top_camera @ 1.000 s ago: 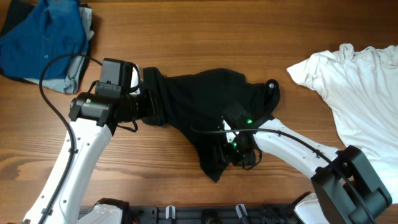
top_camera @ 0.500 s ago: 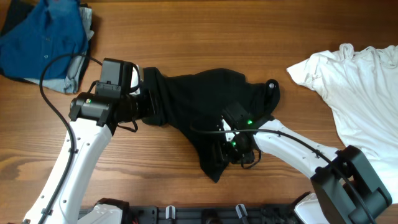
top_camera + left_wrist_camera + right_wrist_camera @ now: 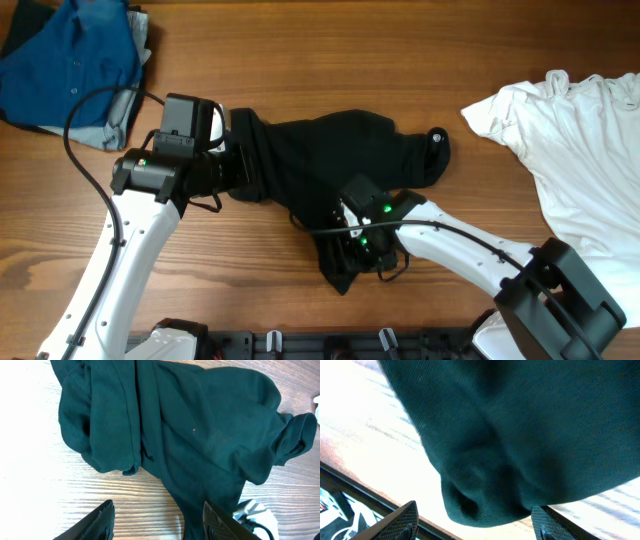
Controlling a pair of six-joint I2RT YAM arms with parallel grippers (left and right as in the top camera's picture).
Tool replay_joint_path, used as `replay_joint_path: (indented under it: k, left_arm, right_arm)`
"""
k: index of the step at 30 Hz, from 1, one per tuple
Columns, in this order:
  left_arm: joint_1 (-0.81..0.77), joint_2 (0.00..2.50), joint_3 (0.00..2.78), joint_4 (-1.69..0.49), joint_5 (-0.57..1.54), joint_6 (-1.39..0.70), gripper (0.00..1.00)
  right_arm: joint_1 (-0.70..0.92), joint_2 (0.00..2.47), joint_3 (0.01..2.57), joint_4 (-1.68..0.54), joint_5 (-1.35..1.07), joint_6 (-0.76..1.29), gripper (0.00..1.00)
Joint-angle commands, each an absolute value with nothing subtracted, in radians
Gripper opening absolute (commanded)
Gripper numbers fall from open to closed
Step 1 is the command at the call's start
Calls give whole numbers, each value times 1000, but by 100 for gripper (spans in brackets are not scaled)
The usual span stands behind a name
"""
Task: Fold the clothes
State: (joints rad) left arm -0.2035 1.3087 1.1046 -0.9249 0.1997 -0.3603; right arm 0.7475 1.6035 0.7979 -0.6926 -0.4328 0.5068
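The clothes, a black T-shirt (image 3: 330, 155), lie crumpled mid-table, with a narrow tail (image 3: 335, 270) running toward the front edge. My left gripper (image 3: 243, 172) sits at the shirt's left end. In the left wrist view it (image 3: 158, 506) is open over bare wood, and its right finger (image 3: 220, 522) overlaps the tail of the shirt (image 3: 200, 435). My right gripper (image 3: 348, 252) hovers over the tail. In the right wrist view it (image 3: 474, 508) is open, and the rounded end of the shirt (image 3: 520, 435) lies between the fingertips without being pinched.
A blue buttoned shirt (image 3: 70, 60) is heaped at the back left. A white T-shirt (image 3: 575, 130) spreads over the right side. A black rail (image 3: 300, 345) runs along the table's front edge, close to the shirt's tail.
My right gripper has slid left along the shirt's tail, and the fabric by it has shifted slightly. The left arm has stayed still.
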Motion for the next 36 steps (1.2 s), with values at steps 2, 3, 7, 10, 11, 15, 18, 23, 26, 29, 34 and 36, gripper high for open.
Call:
replay_joint_path:
  k: [2,3,7,10,11,15,18,23,26,29,34,36]
  left_arm:
    - [-200,1303,1121,-936,213,-344,56]
    - [-200,1303,1121,-937,213,-344,56]
    - [-200,1303,1121,-937,213,-344,56]
    - [-200,1303,1121,-937,213,-344,56]
    - [-200,1303,1121,-937,213,-344,56]
    - [-200,1303,1121,-941,213,-344,56]
    - [-200,1303,1121,-945,213,-344,56]
    - [-200,1303,1121,-952,213,-344,56]
    - [-200,1303,1121,-960,213,-344,56]
    - [-200,1301,1121,-964,213,-343,56]
    - [-200,1292,1121,-963,213,-343,56]
    - [-200,1289,1121,-963,213,-342,56]
  right_arm:
    - [801,1613,791,-704,-496,562,73]
    - [807,1613,791,-705,-496,570,73]
    - [820,1613,790,-718,-495,630,76]
    - [820,1613,790,-717,-490,637,77]
    - [820,1613,790,-718,-487,654,79]
    - [816,1613,790,-719,-487,666,78]
    - [812,1613,790,-719,-487,666,50]
    - [792,1614,790,-718,-437,690,56]
    - [778,1614,789,-726,-426,688,75]
    - [772,1614,778,-730,-422,692,86]
    - [771,1632,726,-692,-419,695,73]
    - [771,1642,722,-681,-415,656,64]
